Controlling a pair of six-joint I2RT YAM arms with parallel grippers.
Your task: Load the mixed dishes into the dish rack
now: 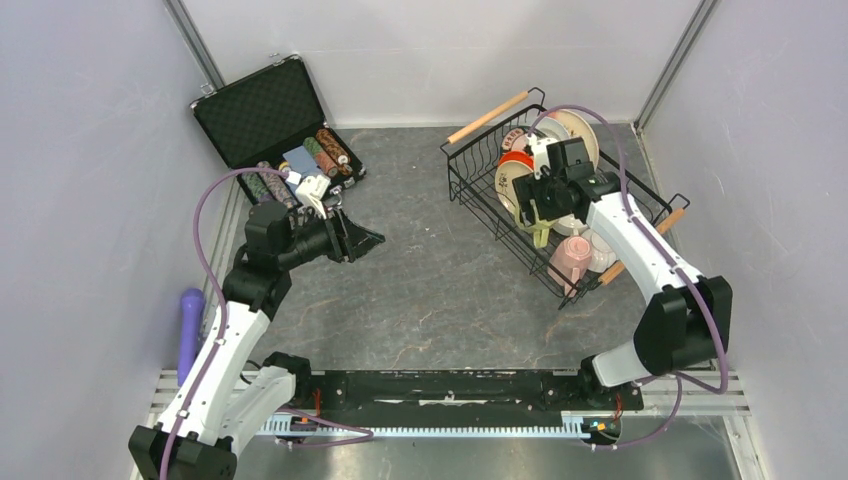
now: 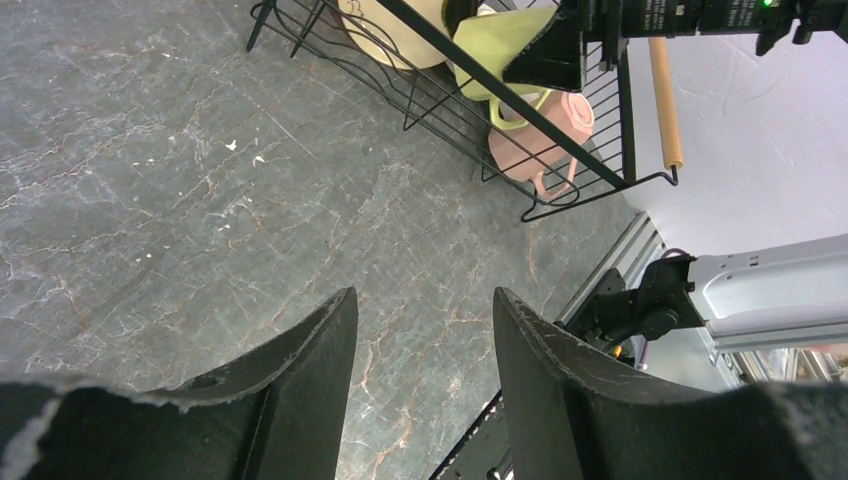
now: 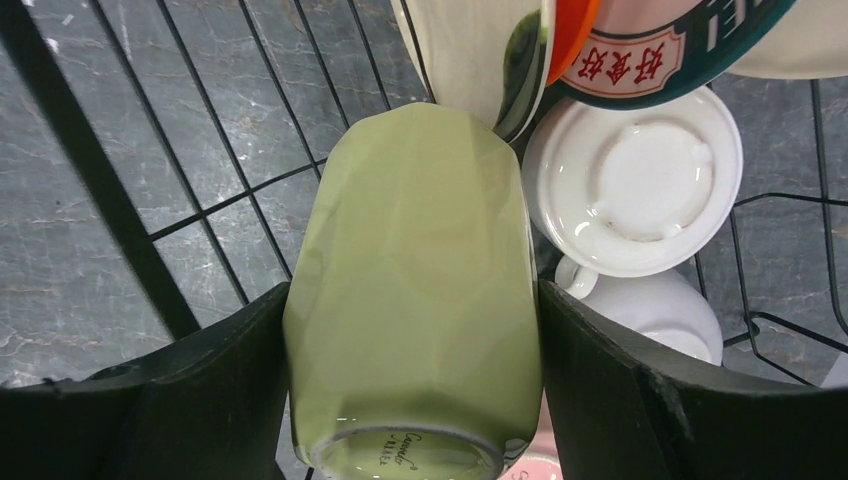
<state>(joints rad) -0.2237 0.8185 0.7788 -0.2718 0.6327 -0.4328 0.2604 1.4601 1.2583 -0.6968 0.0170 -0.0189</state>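
The dish rack [image 1: 452, 178] stands at the back right, with several plates [image 1: 515, 160] on edge in it. My right gripper [image 1: 540, 215] hangs over the rack, shut on the yellow-green mug [image 3: 415, 300], whose base faces the wrist camera. Below it sit a small white bowl [image 3: 632, 180] upside down, a white mug [image 3: 650, 310], a teal-rimmed plate [image 3: 650, 60] and an orange plate [image 3: 572, 35]. A pink mug [image 1: 570, 258] lies at the rack's near end. My left gripper [image 2: 425, 305] hovers open over bare table, left of centre, nothing between its fingers.
A black hinged case [image 1: 262, 110] lies open at the back left, holding rolls of poker chips [image 1: 330, 150] and a blue card box [image 1: 300, 160]. A purple object [image 1: 189, 330] stands by the left wall. The rack's wooden handles [image 1: 487, 117] stick out beyond its rim.
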